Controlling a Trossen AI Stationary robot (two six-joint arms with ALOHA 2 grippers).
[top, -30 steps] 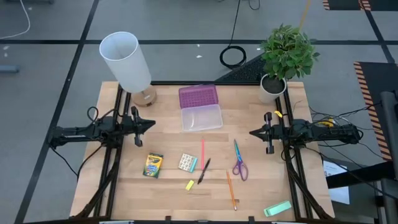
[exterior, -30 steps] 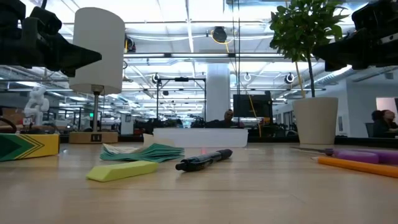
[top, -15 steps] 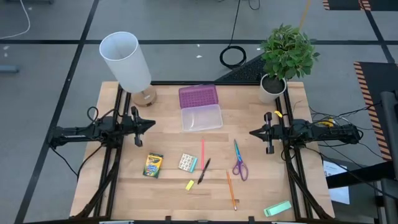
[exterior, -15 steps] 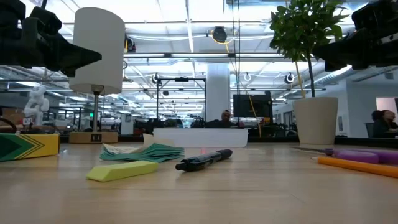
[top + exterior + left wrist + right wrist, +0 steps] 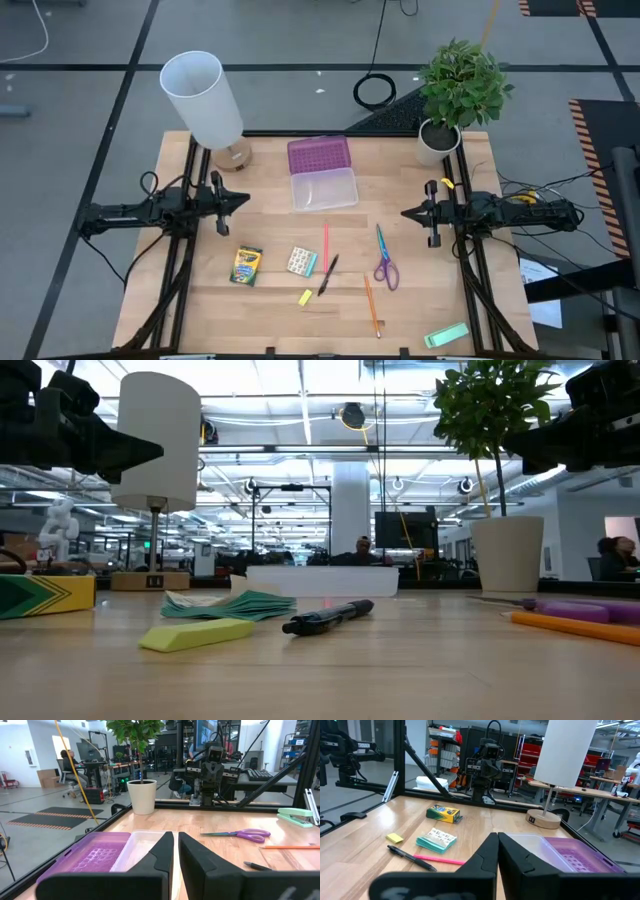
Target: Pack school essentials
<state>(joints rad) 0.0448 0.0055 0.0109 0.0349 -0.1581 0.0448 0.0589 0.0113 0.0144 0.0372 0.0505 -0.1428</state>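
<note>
The school essentials lie flat on the wooden table: a yellow-green crayon box (image 5: 246, 266), a teal-edged packet (image 5: 302, 261), a pink pencil (image 5: 325, 245), a black pen (image 5: 328, 275), a tiny yellow block (image 5: 306, 297), an orange pencil (image 5: 372, 305) and purple-handled scissors (image 5: 384, 262). Behind them lies an open case with a purple lid (image 5: 319, 155) and a clear tray (image 5: 323, 188). My left gripper (image 5: 240, 200) hovers shut at the table's left, pointing right. My right gripper (image 5: 408, 213) hovers shut at the right, pointing left. Neither touches anything.
A white lamp (image 5: 205, 100) stands at the far left corner and a potted plant (image 5: 460, 90) at the far right. A pale green stapler (image 5: 446, 335) lies at the near right edge. Bare wood shows between the two grippers, near the case.
</note>
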